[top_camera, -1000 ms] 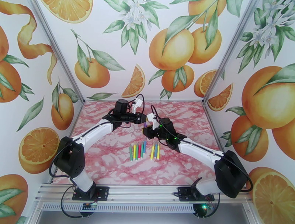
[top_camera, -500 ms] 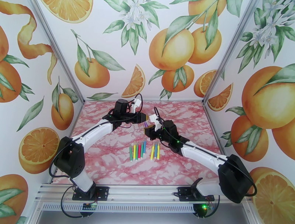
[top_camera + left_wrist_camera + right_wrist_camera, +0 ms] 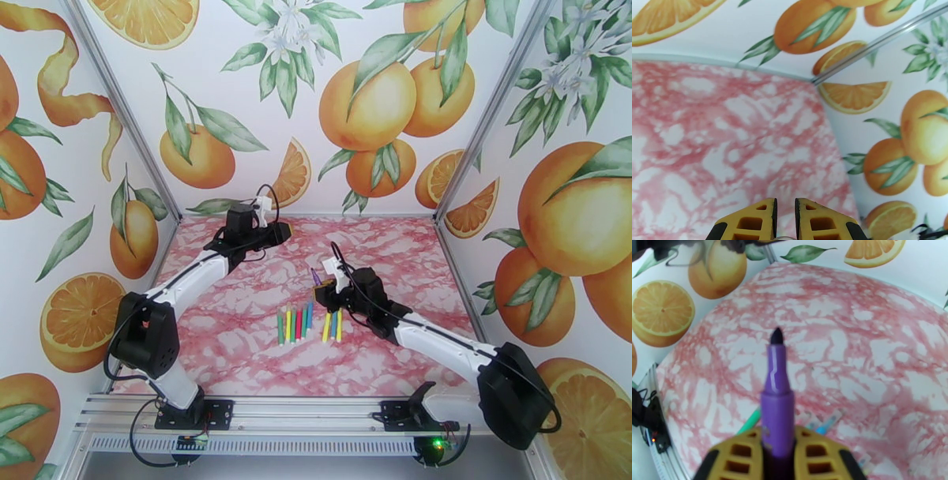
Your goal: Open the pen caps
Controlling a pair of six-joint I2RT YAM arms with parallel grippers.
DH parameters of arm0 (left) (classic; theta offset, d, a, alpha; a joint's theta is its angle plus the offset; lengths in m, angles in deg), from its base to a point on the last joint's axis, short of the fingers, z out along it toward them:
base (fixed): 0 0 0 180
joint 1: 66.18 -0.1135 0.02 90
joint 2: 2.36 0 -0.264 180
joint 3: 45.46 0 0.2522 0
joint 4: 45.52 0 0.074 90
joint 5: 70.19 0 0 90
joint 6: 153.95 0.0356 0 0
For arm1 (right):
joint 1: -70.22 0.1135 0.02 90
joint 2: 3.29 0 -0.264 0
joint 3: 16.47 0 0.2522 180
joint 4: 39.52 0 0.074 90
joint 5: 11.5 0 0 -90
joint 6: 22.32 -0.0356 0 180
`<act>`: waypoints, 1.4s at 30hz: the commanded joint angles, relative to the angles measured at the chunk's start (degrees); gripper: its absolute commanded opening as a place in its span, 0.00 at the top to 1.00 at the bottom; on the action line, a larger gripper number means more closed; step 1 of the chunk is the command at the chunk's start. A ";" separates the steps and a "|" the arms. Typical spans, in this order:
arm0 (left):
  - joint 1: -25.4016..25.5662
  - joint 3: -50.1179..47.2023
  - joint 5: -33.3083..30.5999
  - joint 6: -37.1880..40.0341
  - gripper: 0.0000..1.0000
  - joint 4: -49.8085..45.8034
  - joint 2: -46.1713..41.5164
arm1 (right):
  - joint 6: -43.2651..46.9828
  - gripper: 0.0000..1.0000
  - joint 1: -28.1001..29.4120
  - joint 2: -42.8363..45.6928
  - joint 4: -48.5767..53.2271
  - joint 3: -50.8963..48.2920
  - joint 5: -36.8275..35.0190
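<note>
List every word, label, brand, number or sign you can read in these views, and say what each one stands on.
None can be read.
On the purple uncapped marker pen clamped in the right gripper: no legible print on the barrel.
On the row of thin coloured marker pens lying on the pink marbled table: too small to tell any print.
On the orange-fruit patterned walls: no words.

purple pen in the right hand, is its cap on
No, the right wrist view shows the purple pen clamped in the right hand with its dark writing tip bare and no cap over it.
</note>
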 commanded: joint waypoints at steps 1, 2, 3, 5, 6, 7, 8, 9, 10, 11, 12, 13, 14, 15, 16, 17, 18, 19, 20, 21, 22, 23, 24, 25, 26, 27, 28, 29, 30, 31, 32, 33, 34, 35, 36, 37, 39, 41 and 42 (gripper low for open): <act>-0.20 3.03 -9.27 9.86 1.00 -11.42 -3.69 | 1.57 1.00 -0.74 0.22 4.06 3.07 -7.03; -0.27 3.24 -11.47 11.81 1.00 -13.78 -4.23 | 1.85 1.00 -1.29 -0.21 5.20 3.97 -7.73; -0.29 3.40 -13.75 13.65 1.00 -15.72 -4.76 | 2.25 1.00 -1.74 -0.58 6.37 5.03 -8.33; -0.46 3.51 -17.68 16.84 1.00 -19.45 -5.63 | 2.84 1.00 -2.95 -1.59 8.99 6.98 -9.45; -0.60 3.60 -19.76 18.45 1.00 -21.14 -5.99 | 3.16 1.00 -3.73 -2.18 10.24 8.05 -10.06; -0.69 3.60 -21.33 19.69 1.00 -22.52 -6.27 | 3.48 1.00 -4.35 -2.67 11.40 8.82 -10.57; -0.90 3.60 -22.92 21.11 1.00 -24.06 -6.48 | 3.68 1.00 -5.23 -3.19 12.70 9.81 -11.40; -1.15 3.54 -24.67 22.47 1.00 -25.43 -6.62 | 3.88 1.00 -6.06 -3.74 14.00 10.93 -12.22; -1.30 3.45 -25.92 23.45 1.00 -26.48 -6.68 | 4.10 1.00 -6.93 -4.16 15.14 11.67 -12.77; -1.59 3.30 -27.41 24.55 1.00 -27.52 -6.85 | 4.16 1.00 -8.01 -4.65 16.02 12.52 -13.23; -1.94 3.09 -28.40 25.34 1.00 -28.22 -6.86 | 4.27 1.00 -8.92 -5.03 16.78 13.12 -13.71; -2.46 2.71 -28.98 25.95 1.00 -28.85 -6.86 | 4.36 1.00 -10.04 -5.46 17.43 13.71 -14.31; -2.98 2.47 -28.98 26.42 1.00 -29.35 -6.86 | 4.54 1.00 -11.10 -5.82 18.04 14.28 -15.09; -3.68 1.93 -30.18 26.67 1.00 -29.59 -6.86 | 4.80 1.00 -11.91 -6.23 18.56 14.72 -15.85; -4.37 1.40 -31.05 26.84 1.00 -29.60 -6.91 | 5.08 1.00 -12.82 -6.68 18.93 15.17 -16.64; -5.17 0.78 -31.46 27.00 1.00 -29.52 -7.00 | 5.44 1.00 -13.79 -7.07 19.27 15.58 -17.40; -5.82 0.26 -31.80 27.11 1.00 -29.47 -7.03 | 5.63 1.00 -14.56 -7.49 19.77 16.06 -18.03; -6.55 -0.36 -32.06 27.19 1.00 -29.31 -7.08 | 5.76 1.00 -15.44 -8.00 20.20 16.51 -19.14; -7.34 -0.91 -32.37 27.31 1.00 -29.08 -7.06 | 5.95 1.00 -16.28 -8.52 20.39 16.78 -19.84; -8.05 -1.33 -32.71 27.39 1.00 -29.03 -7.03 | 6.24 1.00 -17.03 -9.02 20.37 16.88 -20.06; -8.76 -1.74 -32.94 27.56 1.00 -28.95 -6.87 | 6.28 1.00 -17.90 -9.58 20.39 16.96 -20.44; -9.53 -2.14 -33.11 27.82 1.00 -28.87 -6.63 | 6.34 1.00 -18.76 -10.36 20.56 17.18 -20.89; -10.11 -2.41 -33.46 28.15 1.00 -28.94 -6.32 | 6.44 1.00 -19.41 -10.89 20.73 17.31 -21.19; -10.79 -2.59 -34.00 28.42 1.00 -29.10 -6.01 | 6.67 1.00 -20.17 -11.64 20.90 17.53 -21.33; -11.34 -2.70 -34.48 28.67 1.00 -29.28 -5.53 | 6.92 1.00 -20.83 -12.42 21.09 17.75 -21.90; -11.78 -2.80 -34.67 28.87 1.00 -29.38 -5.31 | 7.09 1.00 -21.11 -12.87 21.29 17.91 -22.20; -12.33 -2.98 -34.77 29.01 1.00 -29.38 -4.96 | 7.19 1.00 -21.36 -13.18 21.35 18.05 -22.48; -12.47 -3.10 -34.79 29.05 1.00 -29.38 -4.82 | 7.29 1.00 -21.46 -13.41 21.42 18.16 -22.62; -12.79 -3.15 -34.72 29.07 1.00 -29.31 -4.65 | 7.40 1.00 -21.87 -13.93 21.57 18.34 -22.89; -13.62 -3.46 -34.58 29.20 1.00 -28.97 -4.15 | 7.63 1.00 -22.42 -14.75 21.62 18.58 -23.27; -14.47 -3.66 -34.36 29.30 1.00 -28.62 -3.56 | 7.94 1.00 -23.63 -16.54 22.08 19.44 -23.88; -15.65 -3.77 -33.99 29.41 1.00 -28.20 -2.46 | 8.12 1.00 -24.69 -18.31 22.73 20.48 -24.16; -16.22 -3.68 -33.78 29.64 1.00 -28.07 -1.77 | 8.21 1.00 -25.35 -19.47 23.25 21.21 -24.32; -16.79 -3.69 -33.65 29.76 1.00 -27.98 -1.01 | 8.30 1.00 -25.98 -20.48 23.78 21.95 -24.43; -17.28 -3.45 -33.52 29.83 1.00 -27.96 -0.25 | 8.38 1.00 -26.53 -21.39 24.07 22.50 -24.54; -17.69 -3.26 -33.26 30.05 1.00 -27.98 0.58 | 8.47 1.00 -27.21 -22.48 24.40 23.17 -24.55; -18.69 -2.91 -32.80 30.20 1.00 -27.76 2.06 | 8.38 1.00 -28.27 -24.40 25.24 24.43 -24.63; -19.51 -2.81 -32.22 30.30 1.00 -27.38 3.76 | 8.12 1.00 -29.32 -26.26 26.25 25.67 -24.72; -19.95 -2.73 -32.00 30.31 1.00 -27.15 4.45 | 8.04 1.00 -29.64 -26.88 26.50 26.05 -24.87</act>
